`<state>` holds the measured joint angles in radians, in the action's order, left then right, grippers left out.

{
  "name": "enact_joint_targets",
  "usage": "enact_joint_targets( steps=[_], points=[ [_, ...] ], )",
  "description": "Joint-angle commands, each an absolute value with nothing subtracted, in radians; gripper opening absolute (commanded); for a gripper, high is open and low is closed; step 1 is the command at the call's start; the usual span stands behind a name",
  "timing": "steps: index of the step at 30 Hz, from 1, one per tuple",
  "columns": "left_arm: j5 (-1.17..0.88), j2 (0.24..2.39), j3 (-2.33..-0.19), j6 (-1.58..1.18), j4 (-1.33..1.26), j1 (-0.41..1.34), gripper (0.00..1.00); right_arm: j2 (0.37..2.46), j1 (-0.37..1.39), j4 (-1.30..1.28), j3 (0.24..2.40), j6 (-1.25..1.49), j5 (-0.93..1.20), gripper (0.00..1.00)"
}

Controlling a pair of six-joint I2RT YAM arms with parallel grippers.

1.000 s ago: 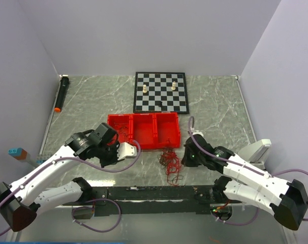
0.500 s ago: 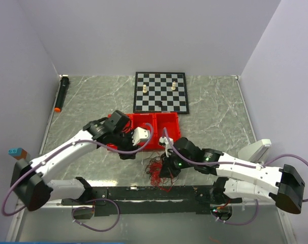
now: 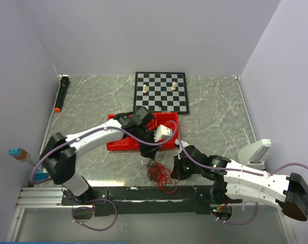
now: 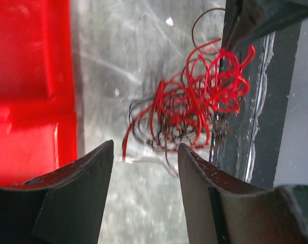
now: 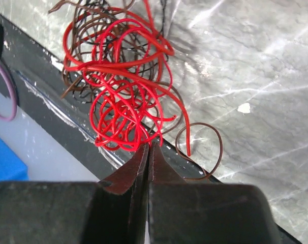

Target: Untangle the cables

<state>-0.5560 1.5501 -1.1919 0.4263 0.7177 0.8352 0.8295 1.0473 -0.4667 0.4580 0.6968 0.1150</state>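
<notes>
Left gripper (image 4: 146, 150): jaws apart, nothing between them. The cables (image 4: 193, 104), one tangle of thin red and dark strands, lie on the bench (image 4: 113, 56) just beyond its fingertips. A red tray (image 4: 27, 101) sits off to one side. Right gripper (image 5: 148, 147): jaws pressed together, pinching red strands at the tangle's nearest edge.

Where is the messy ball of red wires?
In the top view the tangle of wires lies between the red tray and the black front rail, with the right gripper touching its right side.
</notes>
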Motion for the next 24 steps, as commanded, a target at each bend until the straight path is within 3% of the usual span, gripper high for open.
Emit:
enact_joint_targets(
  steps=[1, 7, 14, 19, 24],
  points=[
    [-0.569, 1.667, -1.258, 0.397, 0.667, 0.874, 0.59, 0.793, 1.052, -0.471, 0.437, 0.758, 0.075, 0.0],
    [-0.594, 1.782, -1.37, 0.426, 0.759, 0.887, 0.58, 0.818, 1.048, -0.5, 0.446, 0.755, 0.048, 0.0],
    [-0.62, 1.729, -1.217, 0.524, 0.755, 0.887, 0.59, 0.827, 1.019, -0.517, 0.457, 0.758, 0.032, 0.0],
    [-0.666, 1.758, -1.223, 0.609, 0.871, 0.887, 0.6, 0.848, 1.005, -0.522, 0.48, 0.742, 0.032, 0.0],
    [-0.652, 1.712, -1.169, 0.563, 0.743, 0.888, 0.56, 0.857, 0.999, -0.511, 0.494, 0.736, 0.032, 0.0]
  ],
)
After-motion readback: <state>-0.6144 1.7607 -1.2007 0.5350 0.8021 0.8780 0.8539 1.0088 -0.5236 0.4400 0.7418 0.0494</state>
